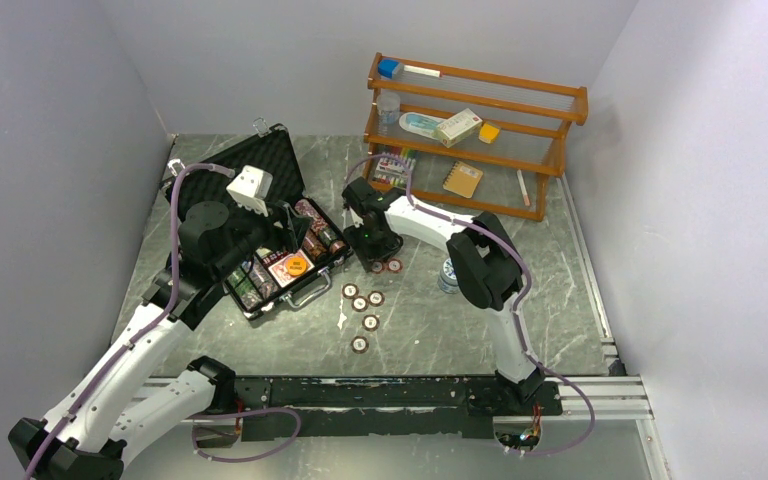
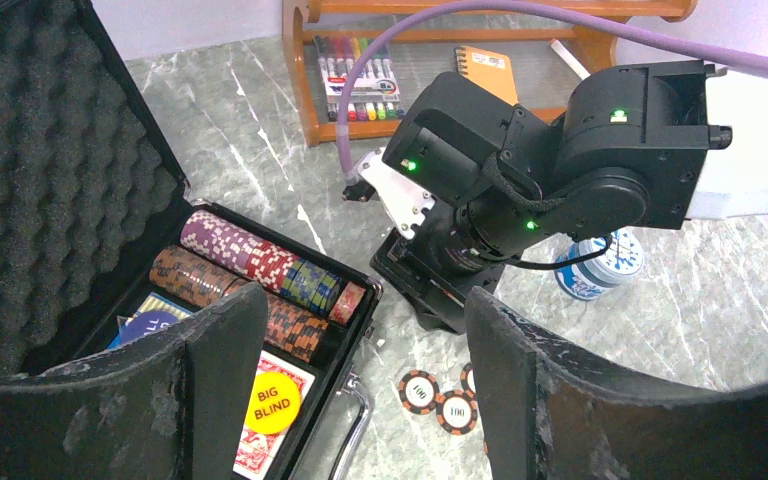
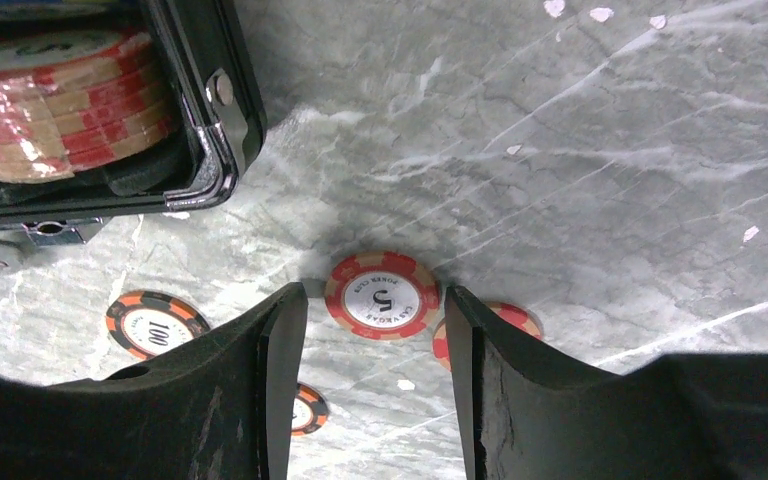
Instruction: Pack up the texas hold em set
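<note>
You saw a whole red chip (image 3: pixel 512 320) between the right wrist's fingers (image 3: pixel 490 420); the case (image 3: pixel 215 100) ran off the view's top edge.

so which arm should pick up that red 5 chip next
Right. The right gripper sits open and low over the red 5 chip, a finger on each side. The left gripper hovers open above the case, farther off.

Blocking the narrow gap beside the front corner of the black case (image 1: pixel 292 300) with the right gripper (image 3: pixel 372 295) and scattered 100 chips (image 1: pixel 360 303); leaving open marble tabletop (image 1: pixel 430 335) right of them, up to the blue-white jar (image 1: pixel 447 278).
</note>
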`<act>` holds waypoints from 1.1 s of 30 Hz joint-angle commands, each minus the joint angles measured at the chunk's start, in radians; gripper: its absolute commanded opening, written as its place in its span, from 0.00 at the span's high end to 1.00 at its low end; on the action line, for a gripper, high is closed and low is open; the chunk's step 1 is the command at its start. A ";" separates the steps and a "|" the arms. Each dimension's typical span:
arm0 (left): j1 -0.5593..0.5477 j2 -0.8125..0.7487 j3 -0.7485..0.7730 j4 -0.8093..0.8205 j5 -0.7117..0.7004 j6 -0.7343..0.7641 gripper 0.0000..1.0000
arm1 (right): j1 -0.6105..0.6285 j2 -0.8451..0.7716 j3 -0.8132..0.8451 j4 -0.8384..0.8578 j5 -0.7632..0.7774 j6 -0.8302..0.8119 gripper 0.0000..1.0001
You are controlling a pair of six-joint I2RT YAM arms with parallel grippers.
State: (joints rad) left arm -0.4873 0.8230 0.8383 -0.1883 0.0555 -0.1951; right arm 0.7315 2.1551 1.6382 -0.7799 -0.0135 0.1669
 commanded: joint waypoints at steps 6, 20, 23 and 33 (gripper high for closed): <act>-0.003 -0.018 0.013 -0.001 -0.026 0.005 0.24 | 0.018 0.076 0.017 -0.094 -0.039 -0.047 0.46; -0.004 -0.021 0.014 -0.003 -0.031 0.005 0.24 | 0.017 0.201 0.071 -0.098 0.047 -0.008 0.47; -0.003 -0.019 0.015 -0.004 -0.029 0.005 0.24 | 0.018 0.190 0.069 -0.090 0.060 -0.003 0.55; -0.004 -0.010 0.013 -0.001 -0.032 -0.003 0.22 | 0.017 0.065 0.007 -0.023 0.056 0.016 0.57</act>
State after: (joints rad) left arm -0.4873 0.8165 0.8383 -0.1898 0.0448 -0.1959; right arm 0.7490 2.2097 1.7199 -0.8783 0.0235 0.1654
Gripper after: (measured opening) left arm 0.773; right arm 0.449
